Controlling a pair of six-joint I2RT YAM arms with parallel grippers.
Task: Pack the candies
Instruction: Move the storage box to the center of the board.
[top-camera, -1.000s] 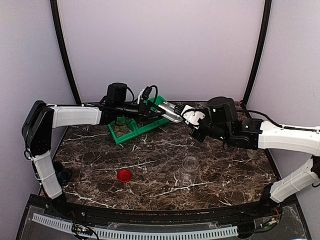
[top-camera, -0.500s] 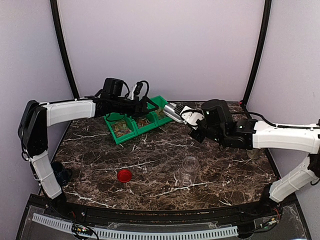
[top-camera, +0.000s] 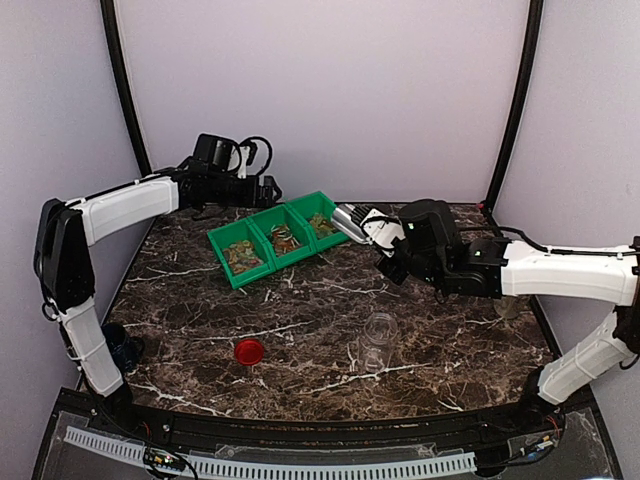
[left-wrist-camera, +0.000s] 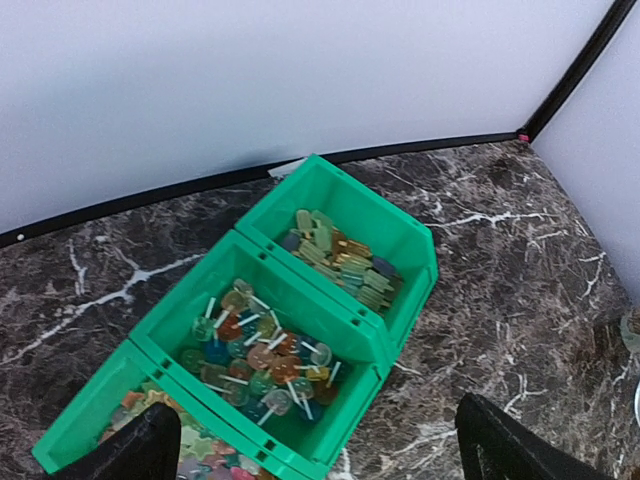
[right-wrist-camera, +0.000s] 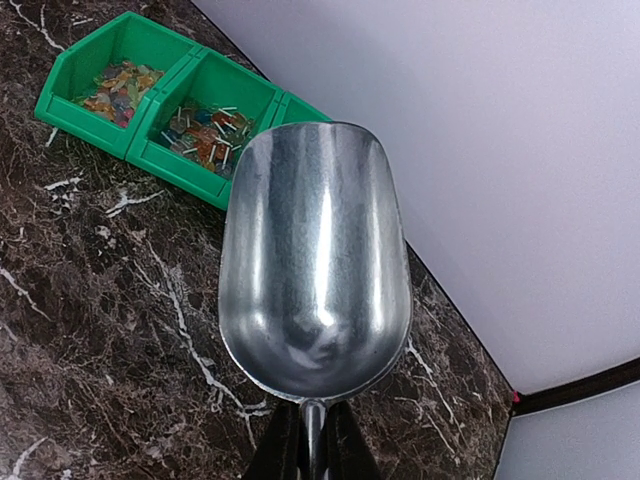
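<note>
The candies (left-wrist-camera: 262, 350) lie in three joined green bins (left-wrist-camera: 395, 335): flat tan and green ones in the right bin, lollipop-like ones in the middle, star shapes in the left. From above, the bins (top-camera: 228, 272) stand at the back of the table. My left gripper (top-camera: 270, 192) hangs open above and behind them, its fingertips (left-wrist-camera: 140, 452) wide apart with nothing between. My right gripper (right-wrist-camera: 313, 445) is shut on the handle of an empty metal scoop (right-wrist-camera: 315, 260), which points at the right bin (top-camera: 350, 222).
A clear glass jar (top-camera: 378, 342) stands open in the middle right of the marble table (top-camera: 450, 340). A round red lid (top-camera: 249, 350) lies flat at front left. The back wall rises close behind the bins.
My left gripper has opened wide and drawn back to the left, off the bins. The right arm with the scoop has edged slightly left.
</note>
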